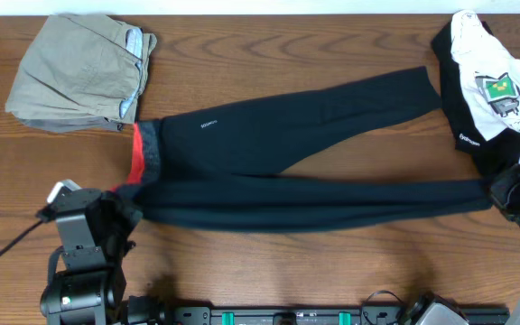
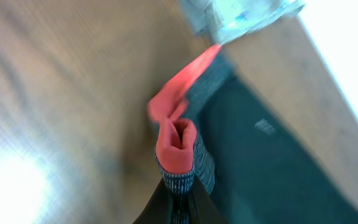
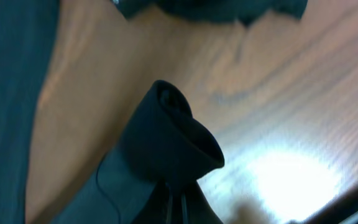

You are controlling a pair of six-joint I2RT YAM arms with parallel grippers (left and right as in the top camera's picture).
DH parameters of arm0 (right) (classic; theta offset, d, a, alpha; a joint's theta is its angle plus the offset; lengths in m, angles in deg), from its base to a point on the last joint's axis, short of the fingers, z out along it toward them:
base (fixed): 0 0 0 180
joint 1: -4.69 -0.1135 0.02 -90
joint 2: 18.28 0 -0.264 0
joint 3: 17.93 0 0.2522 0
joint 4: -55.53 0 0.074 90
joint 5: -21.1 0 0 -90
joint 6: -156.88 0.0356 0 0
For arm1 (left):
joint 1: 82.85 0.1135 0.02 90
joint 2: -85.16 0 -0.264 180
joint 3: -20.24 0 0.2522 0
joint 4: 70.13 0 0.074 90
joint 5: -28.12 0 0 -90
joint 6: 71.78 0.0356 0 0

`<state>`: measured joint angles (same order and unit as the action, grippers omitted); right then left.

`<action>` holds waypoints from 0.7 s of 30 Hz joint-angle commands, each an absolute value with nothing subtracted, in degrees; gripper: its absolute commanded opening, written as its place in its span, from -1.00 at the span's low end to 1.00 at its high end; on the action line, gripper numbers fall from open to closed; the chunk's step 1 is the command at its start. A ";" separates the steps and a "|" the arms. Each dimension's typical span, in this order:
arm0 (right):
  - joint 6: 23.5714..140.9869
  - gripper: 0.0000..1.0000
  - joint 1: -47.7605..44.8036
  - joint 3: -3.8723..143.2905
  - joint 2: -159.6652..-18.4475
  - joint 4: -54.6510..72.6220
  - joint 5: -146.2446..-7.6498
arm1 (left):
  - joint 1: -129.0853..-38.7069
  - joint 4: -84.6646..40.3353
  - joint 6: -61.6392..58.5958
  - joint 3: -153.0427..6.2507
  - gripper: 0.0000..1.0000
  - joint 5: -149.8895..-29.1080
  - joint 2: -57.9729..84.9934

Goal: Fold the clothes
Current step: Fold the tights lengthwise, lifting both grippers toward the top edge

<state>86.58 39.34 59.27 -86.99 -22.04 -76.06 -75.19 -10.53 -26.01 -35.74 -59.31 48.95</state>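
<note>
The black pants (image 1: 287,153) were laid across the middle of the table (image 1: 242,271), with the grey-and-red waistband (image 1: 145,153) toward 9 o'clock and the legs run out toward 3 o'clock. The far leg was splayed up toward 2 o'clock, apart from the near one.

The left gripper (image 1: 126,203) was closed on the near corner of the waistband, where a red fold of fabric was seen bunched above its fingers (image 2: 166,196) in the left wrist view. The right gripper (image 1: 502,190) was clamped on the cuff (image 3: 173,137) of the near leg, at 3 o'clock.

Several risks were judged likely. Only a small bite of stretchy cloth was held at each end, so a slip could be caused by tension between the arms. Because the legs were not aligned, a crooked fold could result if the near leg were carried over. The printed shirt (image 1: 495,81) at 2 o'clock was touching or just beside the right gripper and could be dragged along. The khaki trousers (image 1: 84,72) at 10 o'clock were close to the waistband and could be snagged.
</note>
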 commanded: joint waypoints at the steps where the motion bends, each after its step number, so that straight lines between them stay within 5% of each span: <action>1: 84.79 -0.95 39.84 60.96 -87.38 -18.81 -76.48 | -75.14 -13.83 -24.64 -37.73 -0.88 -55.93 48.54; 21: 85.75 -0.97 27.65 61.09 -109.50 15.12 -83.71 | -75.21 -36.95 -24.68 -37.73 -0.88 -56.49 20.30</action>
<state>85.65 30.14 59.80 -107.10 12.82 -84.13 -75.25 -35.29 -25.25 -36.46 -58.05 22.53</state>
